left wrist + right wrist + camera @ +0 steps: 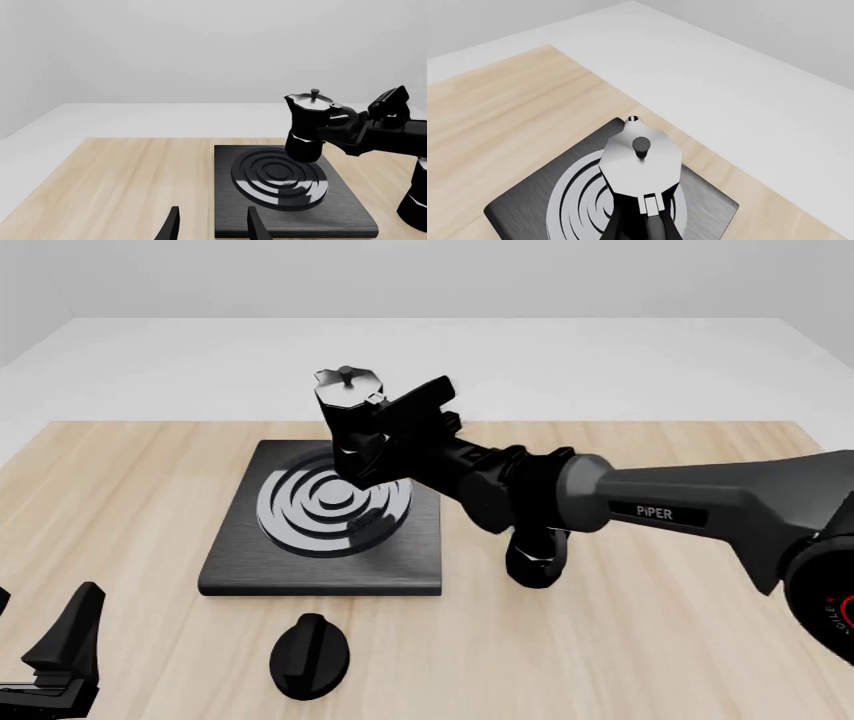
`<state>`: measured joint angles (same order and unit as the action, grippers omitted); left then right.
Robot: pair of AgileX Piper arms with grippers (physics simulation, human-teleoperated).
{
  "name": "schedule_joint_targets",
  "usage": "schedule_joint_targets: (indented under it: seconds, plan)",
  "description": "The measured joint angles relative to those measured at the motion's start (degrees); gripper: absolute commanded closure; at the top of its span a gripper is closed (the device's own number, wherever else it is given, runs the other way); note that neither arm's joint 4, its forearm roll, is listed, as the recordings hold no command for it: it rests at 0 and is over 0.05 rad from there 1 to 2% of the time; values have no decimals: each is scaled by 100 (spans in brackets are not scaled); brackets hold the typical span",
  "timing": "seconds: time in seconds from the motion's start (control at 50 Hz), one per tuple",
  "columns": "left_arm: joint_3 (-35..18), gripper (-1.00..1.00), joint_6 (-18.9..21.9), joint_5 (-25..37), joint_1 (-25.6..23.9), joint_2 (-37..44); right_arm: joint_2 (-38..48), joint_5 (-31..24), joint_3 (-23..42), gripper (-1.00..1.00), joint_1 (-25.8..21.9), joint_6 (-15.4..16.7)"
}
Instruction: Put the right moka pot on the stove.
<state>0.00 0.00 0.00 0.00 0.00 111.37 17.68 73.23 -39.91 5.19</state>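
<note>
The right moka pot (350, 430), glossy black with a grey knobbed lid, hangs upright a little above the stove (400, 545), over the burner rings. My right gripper (387, 435) is shut on its side handle. The pot also shows in the left wrist view (308, 125) and from above in the right wrist view (640, 160). The stove is a flat black slab with silver-grey rings (347, 205) (514, 210). My left gripper (212, 227) is open and empty, low at the table's near left (60, 650), short of the stove's near edge.
A second moka pot (537, 560) stands on the table right of the stove, partly hidden under my right arm; its black lower half shows at the right edge of the left wrist view (417, 197). A small black oval knob (310, 655) lies in front of the stove.
</note>
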Motion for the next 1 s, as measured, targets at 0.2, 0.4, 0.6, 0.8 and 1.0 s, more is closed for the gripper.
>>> schedule_joint_targets:
  seconds: [0.2,0.4,0.6,0.8,1.0]
  plan:
    - [0,-100,0,0,0,0,290,49,201,100,-75,-42]
    - [0,-100,0,0,0,0,510,137,302,100,-156,-146]
    - [0,-100,0,0,0,0,703,239,339,100,-208,-208]
    - [0,-100,0,0,0,0,882,320,351,100,-247,-255]
    - [0,-100,0,0,0,0,936,412,324,100,-257,-290]
